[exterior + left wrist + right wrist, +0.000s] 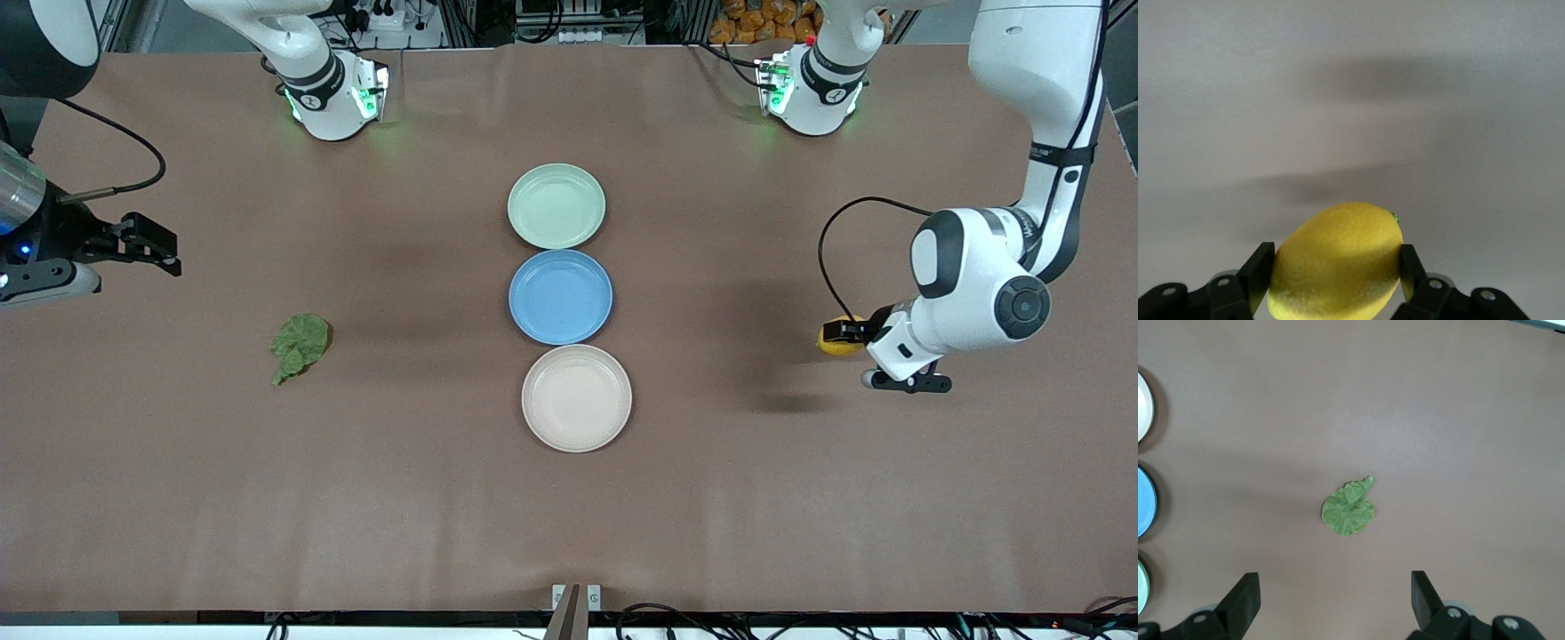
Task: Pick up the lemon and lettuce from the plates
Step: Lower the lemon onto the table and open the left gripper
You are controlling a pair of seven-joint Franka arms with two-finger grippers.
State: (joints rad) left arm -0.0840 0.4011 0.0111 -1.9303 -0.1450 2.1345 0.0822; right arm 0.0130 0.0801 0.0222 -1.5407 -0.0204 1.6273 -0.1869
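My left gripper (843, 336) is shut on the yellow lemon (834, 341) and holds it over bare table at the left arm's end; the left wrist view shows the lemon (1338, 253) squeezed between both fingers of that gripper (1335, 267). The dark-green lettuce (300, 345) lies flat on the table toward the right arm's end, off the plates. My right gripper (164, 249) is open and empty, up over the table near the lettuce (1349, 510), which lies ahead of its spread fingers (1335, 600). The mint plate (556, 205) and the beige plate (576, 397) are bare.
A blue plate (560, 296) sits between the mint and beige plates in a row at the table's middle, also bare. The plates' edges show in the right wrist view (1143, 500). The arms' bases stand along the table's edge farthest from the front camera.
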